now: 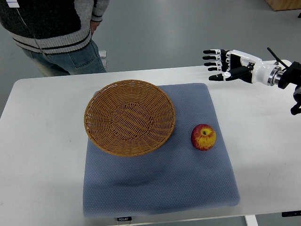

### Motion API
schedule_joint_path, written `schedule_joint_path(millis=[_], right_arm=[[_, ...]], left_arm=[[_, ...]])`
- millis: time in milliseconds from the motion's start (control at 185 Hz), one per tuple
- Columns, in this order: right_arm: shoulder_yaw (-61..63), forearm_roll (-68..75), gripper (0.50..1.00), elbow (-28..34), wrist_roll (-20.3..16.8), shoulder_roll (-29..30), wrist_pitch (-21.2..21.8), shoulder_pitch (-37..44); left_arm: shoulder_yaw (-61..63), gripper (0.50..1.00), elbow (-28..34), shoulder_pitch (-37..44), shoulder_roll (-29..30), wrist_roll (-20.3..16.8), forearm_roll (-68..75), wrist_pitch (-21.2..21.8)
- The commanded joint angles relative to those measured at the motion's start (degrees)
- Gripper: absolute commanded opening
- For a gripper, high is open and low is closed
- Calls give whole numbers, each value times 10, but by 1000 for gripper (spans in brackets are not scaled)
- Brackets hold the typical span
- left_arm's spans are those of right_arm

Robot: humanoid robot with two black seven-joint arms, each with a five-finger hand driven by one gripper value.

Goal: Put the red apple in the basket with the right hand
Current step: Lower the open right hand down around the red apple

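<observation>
Right robot hand point(221, 66) at upper right of frame, arm entering from the right edge, fingers spread and extended toward the left, holding nothing, raised over the far edge of the counter point(42, 155). Left robot hand not in view. Red apple point(203, 137) at centre right of frame, lying below and slightly left of the hand, well apart from it; roughly round, so no marked long axis, stem dimple tilted up toward the camera. Rests on a blue-grey mat point(160, 188) spread over the white counter. Wicker basket point(130, 117), shallow and empty, at frame centre, its right rim near the apple but not touching it. Coming move judged to turn on a descent down-frame and a little leftward to reach the apple, then a short carry leftward over the low rim. Path between hand and apple free of objects; only the mat edge lies beneath it. Person in a grey striped sweater and jeans point(56, 28) at upper left, behind the counter, well apart from hand and apple.
</observation>
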Motion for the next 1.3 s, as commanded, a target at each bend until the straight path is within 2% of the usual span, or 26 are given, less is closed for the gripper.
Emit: schedule_joint_path(millis=[0,157,205,211,232,313,329,475,491,686,1015,1296], right_arm=[[1,-106,917,80,0,-37,1,1],[2,-210,917,169,-1,-69,1,3],[2,-210,917,169,-1,-69,1,3],[1,-240,917,195,-2,-77,1,11],[0,-252,917,206,-2,-79,1,15],[-1,-267,917,219,-2,-82,1,18],[-4,-294,917,242,-2,-92,1,21],[-4,-325,917,271,-2,-104,1,22],[-9,-350,917,288,-3,-106,1,22],[-43,-433,917,309,-3,-111,1,19],[-93,-471,917,324,-3,-106,1,15],[-115,-472,915,309,-16,-87,-50,2]], left_arm=[[1,1000,-1,1,0,0,0,0],[0,1000,-1,0,0,0,0,0],[0,1000,-1,0,0,0,0,0],[0,1000,-1,0,0,0,0,0],[1,1000,-1,1,0,0,0,0],[0,1000,-1,1,0,0,0,0],[1,1000,1,0,0,0,0,0],[0,1000,3,0,0,0,0,0],[0,1000,4,1,0,0,0,0],[1,1000,4,0,0,0,0,0],[1,1000,2,0,0,0,0,0],[1,1000,4,0,0,0,0,0]])
